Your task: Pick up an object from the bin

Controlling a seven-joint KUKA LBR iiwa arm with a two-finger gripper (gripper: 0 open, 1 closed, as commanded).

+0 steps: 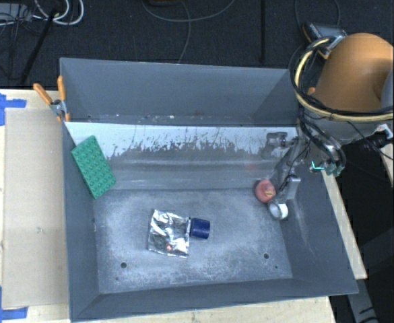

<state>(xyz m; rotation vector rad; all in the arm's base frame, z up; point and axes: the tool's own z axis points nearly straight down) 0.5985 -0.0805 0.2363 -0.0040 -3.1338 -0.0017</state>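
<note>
My gripper [279, 207] is low at the bin's right side, close to the right wall, reaching down to the floor. A small red ball [264, 190] lies right beside it on its left, touching or nearly touching it. Whether the ball is gripped cannot be told. Further left, on the middle of the floor, lies a crumpled silver foil packet [168, 233] with a dark blue cap [199, 228] at its right end, well apart from the gripper.
A green studded building plate [93, 166] leans against the bin's left wall at the back. The arm with its orange dome hangs over the bin's right rim. Bare floor lies between the packet and the ball.
</note>
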